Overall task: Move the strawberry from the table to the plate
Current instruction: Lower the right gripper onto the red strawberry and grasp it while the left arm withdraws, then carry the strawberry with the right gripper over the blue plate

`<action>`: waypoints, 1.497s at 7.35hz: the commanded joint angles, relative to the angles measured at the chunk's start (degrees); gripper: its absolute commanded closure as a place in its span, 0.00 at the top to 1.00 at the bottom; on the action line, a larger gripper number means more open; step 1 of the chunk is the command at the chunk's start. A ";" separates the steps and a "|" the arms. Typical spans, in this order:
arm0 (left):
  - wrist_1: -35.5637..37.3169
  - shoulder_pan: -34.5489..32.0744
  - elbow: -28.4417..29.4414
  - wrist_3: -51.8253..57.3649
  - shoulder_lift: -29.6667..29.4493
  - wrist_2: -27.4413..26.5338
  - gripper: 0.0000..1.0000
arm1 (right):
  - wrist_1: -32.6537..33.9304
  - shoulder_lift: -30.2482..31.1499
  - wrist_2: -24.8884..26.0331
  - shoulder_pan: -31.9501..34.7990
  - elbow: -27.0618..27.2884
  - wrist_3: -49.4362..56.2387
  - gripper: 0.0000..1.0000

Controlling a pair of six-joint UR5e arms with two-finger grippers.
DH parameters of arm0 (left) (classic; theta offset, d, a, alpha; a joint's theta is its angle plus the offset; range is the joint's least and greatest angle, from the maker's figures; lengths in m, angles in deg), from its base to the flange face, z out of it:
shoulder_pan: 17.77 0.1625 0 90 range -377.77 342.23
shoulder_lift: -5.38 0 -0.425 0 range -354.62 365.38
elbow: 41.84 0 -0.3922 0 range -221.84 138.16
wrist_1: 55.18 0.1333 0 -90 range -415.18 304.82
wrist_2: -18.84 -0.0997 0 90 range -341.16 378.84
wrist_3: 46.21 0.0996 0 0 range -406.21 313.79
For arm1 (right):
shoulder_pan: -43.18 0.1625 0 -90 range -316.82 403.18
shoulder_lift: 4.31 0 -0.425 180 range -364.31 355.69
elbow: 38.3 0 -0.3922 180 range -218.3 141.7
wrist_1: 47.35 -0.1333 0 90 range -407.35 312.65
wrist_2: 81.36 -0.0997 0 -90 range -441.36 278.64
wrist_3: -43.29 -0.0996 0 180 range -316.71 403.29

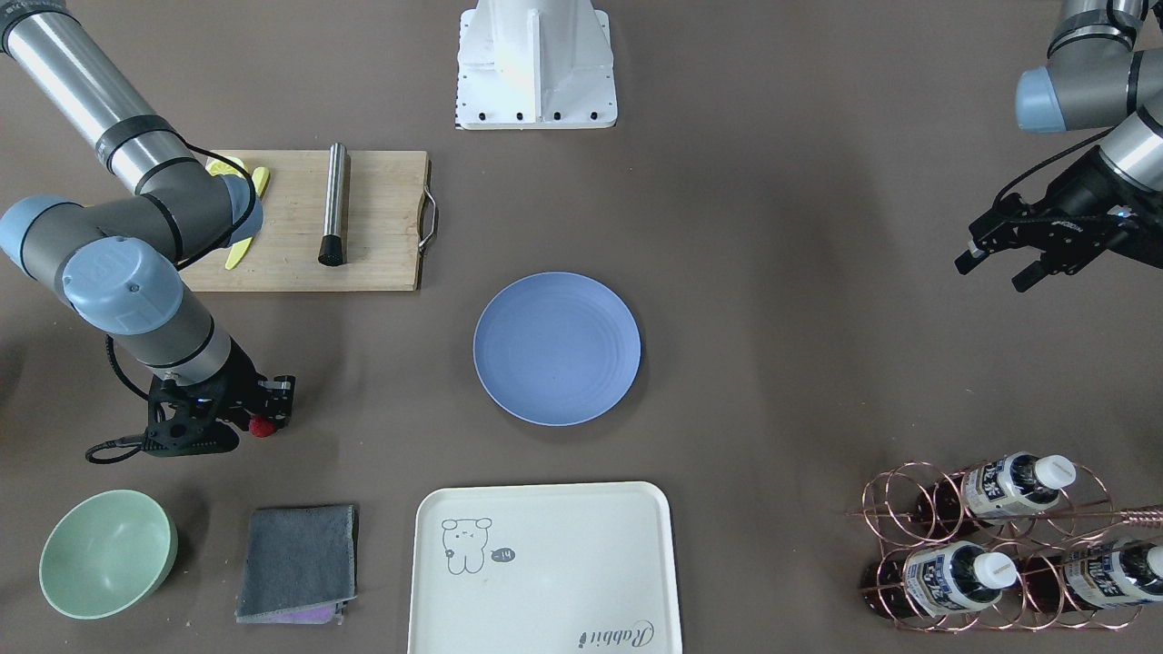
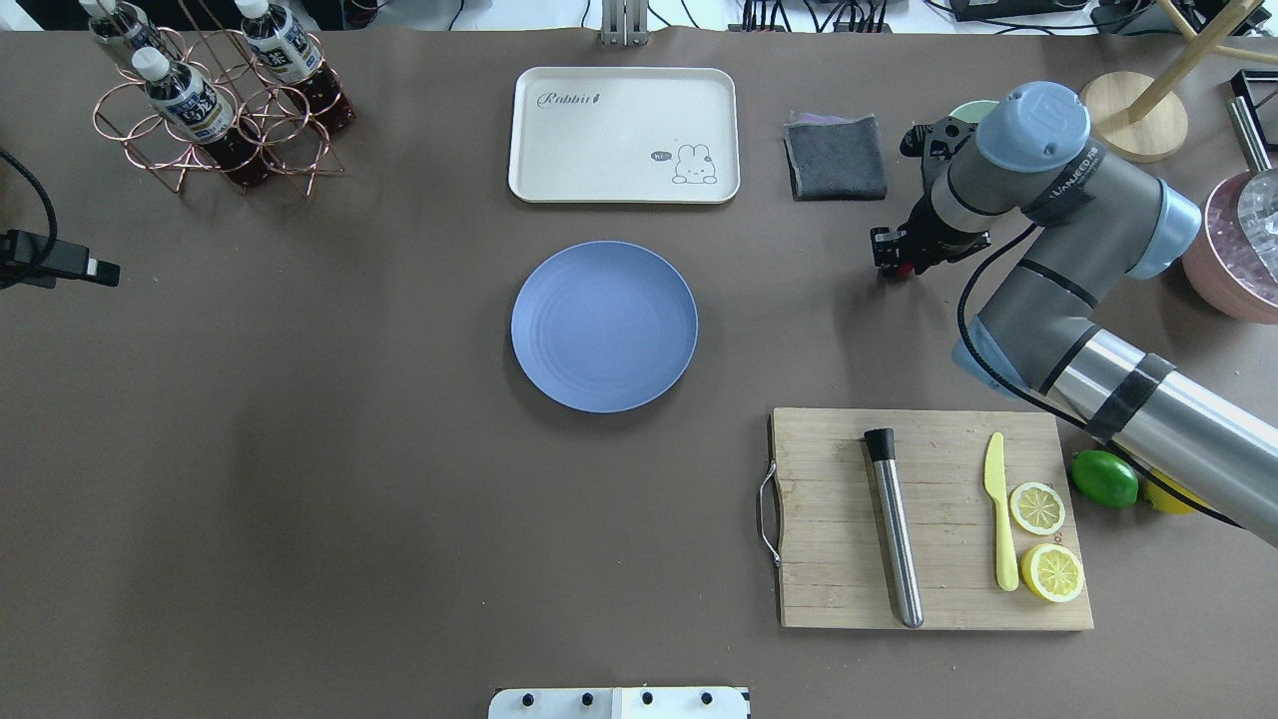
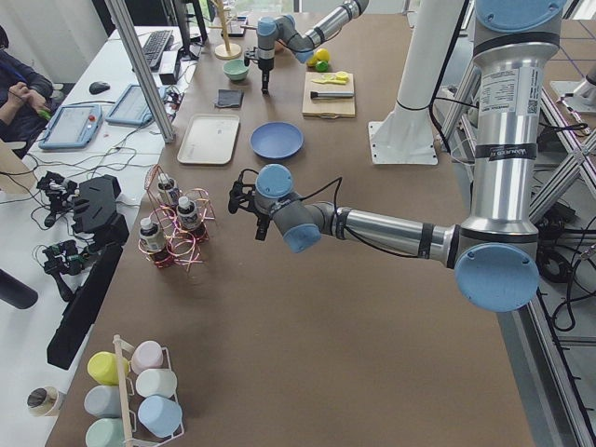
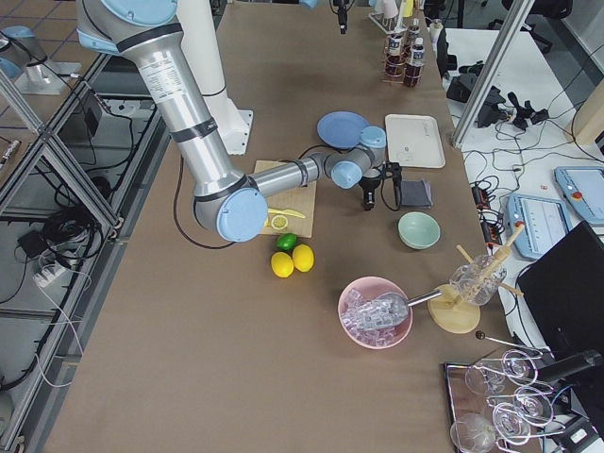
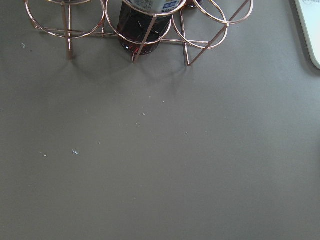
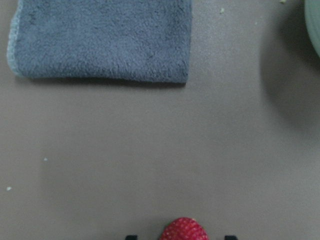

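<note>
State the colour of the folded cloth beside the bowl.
The cloth is grey, best seen in the right wrist view.

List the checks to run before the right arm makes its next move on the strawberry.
1. Strawberry centred in the right gripper: ok.
2. Grip on the strawberry: not ok; the wrist view shows table on both sides of it, jaws open.
3. Plate ready: ok, nothing on it.
4. Route to the plate: ok, only bare table between.
5. Grey cloth clear of the gripper: ok, apart.
6. Left gripper out of the way: ok, far across the table, open.
</note>
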 commanded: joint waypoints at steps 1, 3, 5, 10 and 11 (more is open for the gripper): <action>0.00 0.00 0.05 0.00 0.00 0.04 0.98 | 0.01 -0.89 -0.16 0.24 1.65 -2.45 0.00; -0.09 -0.79 -0.04 0.00 0.52 0.48 0.98 | 0.71 -2.99 -0.43 -1.16 4.73 -11.21 0.00; -0.09 -1.49 0.05 0.09 1.32 0.48 0.98 | 4.02 -9.11 1.93 -6.33 5.79 -23.87 0.00; 0.00 -4.56 0.31 4.31 4.74 2.58 0.98 | 11.17 -21.27 15.92 -19.88 1.42 -35.08 0.00; -0.09 -4.83 0.05 4.31 5.79 2.67 0.98 | 11.00 -22.15 16.88 -20.32 -0.34 -34.99 0.00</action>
